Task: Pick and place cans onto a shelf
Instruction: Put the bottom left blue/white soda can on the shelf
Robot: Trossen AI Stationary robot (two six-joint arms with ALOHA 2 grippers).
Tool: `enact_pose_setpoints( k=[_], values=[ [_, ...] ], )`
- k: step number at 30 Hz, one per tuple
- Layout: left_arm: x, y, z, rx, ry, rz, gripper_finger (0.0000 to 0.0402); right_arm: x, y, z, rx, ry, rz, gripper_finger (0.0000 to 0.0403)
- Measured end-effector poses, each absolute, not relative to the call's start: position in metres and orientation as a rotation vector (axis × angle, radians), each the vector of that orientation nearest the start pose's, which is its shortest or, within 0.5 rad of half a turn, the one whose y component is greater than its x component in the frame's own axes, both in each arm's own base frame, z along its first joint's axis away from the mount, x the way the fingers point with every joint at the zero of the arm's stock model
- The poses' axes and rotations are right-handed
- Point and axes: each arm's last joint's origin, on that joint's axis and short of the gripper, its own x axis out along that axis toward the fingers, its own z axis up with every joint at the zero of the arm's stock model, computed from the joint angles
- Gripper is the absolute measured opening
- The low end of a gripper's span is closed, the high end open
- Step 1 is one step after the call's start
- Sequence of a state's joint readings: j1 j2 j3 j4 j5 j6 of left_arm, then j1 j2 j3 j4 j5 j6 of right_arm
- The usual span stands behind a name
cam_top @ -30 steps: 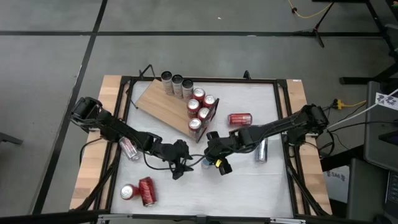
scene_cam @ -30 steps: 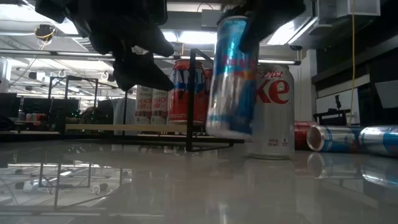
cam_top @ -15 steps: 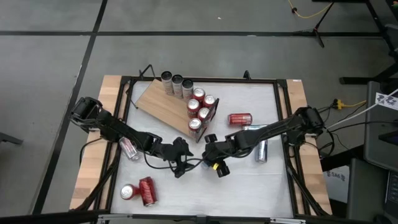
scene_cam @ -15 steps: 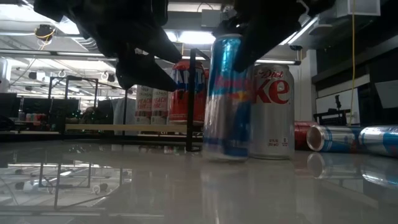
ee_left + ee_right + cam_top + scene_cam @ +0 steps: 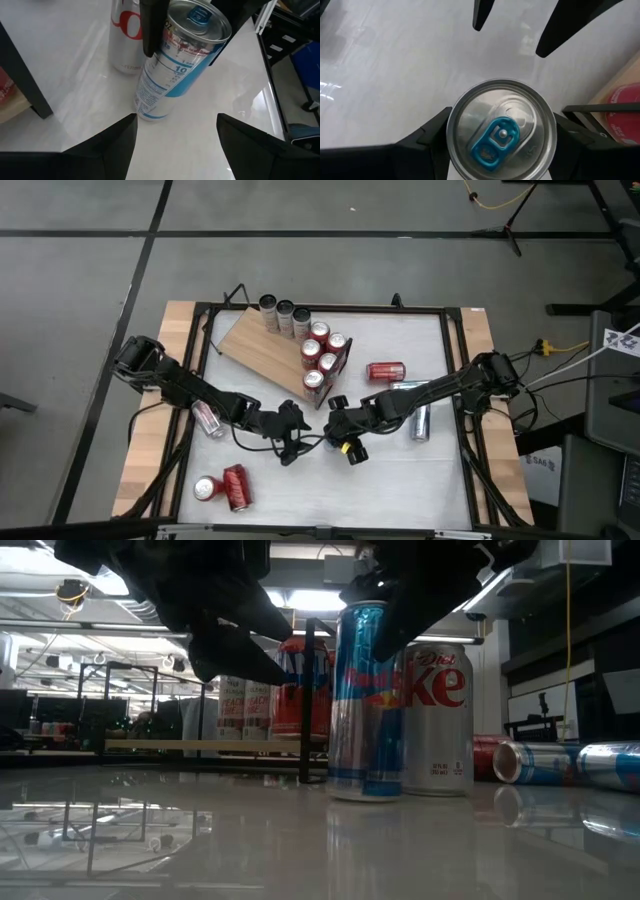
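A slim blue-and-silver can [image 5: 365,700] stands upright on the white table, right beside an upright silver can [image 5: 437,715]. My right gripper [image 5: 501,134] is shut on the slim can's top and shows near the table's middle [image 5: 340,440]. My left gripper [image 5: 175,145] stands open a little to the left of that can [image 5: 175,60], with nothing between its fingers. The wooden shelf [image 5: 262,348] lies flat at the far left. Several red cans [image 5: 322,358] stand at its black-framed end, and three silver cans [image 5: 285,315] stand at its far edge. My right gripper pinches the slim can's upper wall just under the rim [image 5: 165,35], with one finger [image 5: 432,137] on each of two opposite sides. The fingers come from above, slanting down. The can stands upright with its base [image 5: 365,792] on the table.
A red can [image 5: 385,371] and a blue-and-silver can [image 5: 420,421] lie on their sides at the right. Another can [image 5: 207,418] lies under my left arm. Two red cans [image 5: 222,487] are at the near left. Black frame rails [image 5: 455,380] border the table.
My right gripper has gone down with the slim can. A second ago the can hung tilted and clear of the table. It now stands upright with its base on the table, beside the silver can. My left gripper has stayed in place and stayed open.
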State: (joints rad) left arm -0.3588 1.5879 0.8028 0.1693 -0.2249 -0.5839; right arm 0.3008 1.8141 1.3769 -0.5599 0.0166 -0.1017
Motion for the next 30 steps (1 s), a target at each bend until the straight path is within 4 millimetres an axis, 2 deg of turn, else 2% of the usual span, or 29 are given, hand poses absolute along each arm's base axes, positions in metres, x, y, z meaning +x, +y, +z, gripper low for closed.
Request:
enact_pose_setpoints(
  k=[5,8,16,20,26,30],
  values=[
    [0.301,-0.106,0.182,-0.373,0.6,0.041,0.0266,0.368,0.114,0.229,-0.249,0.962,0.311,0.023],
    [0.301,-0.106,0.182,-0.373,0.6,0.041,0.0266,0.368,0.114,0.229,-0.249,0.96,0.311,0.0244],
    [0.301,-0.106,0.182,-0.373,0.597,0.04,0.0266,0.368,0.114,0.229,-0.248,0.96,0.311,0.0336],
    [0.302,-0.106,0.183,-0.376,0.586,0.037,0.0266,0.368,0.114,0.229,-0.248,0.96,0.311,0.0364],
    [0.303,-0.107,0.186,-0.372,0.551,0.02,0.0266,0.368,0.114,0.229,-0.249,0.962,0.311,0.0376],
    [0.305,-0.108,0.189,-0.377,0.514,0.004,0.0266,0.369,0.114,0.239,-0.249,0.965,0.311,0.0373]
  ],
)
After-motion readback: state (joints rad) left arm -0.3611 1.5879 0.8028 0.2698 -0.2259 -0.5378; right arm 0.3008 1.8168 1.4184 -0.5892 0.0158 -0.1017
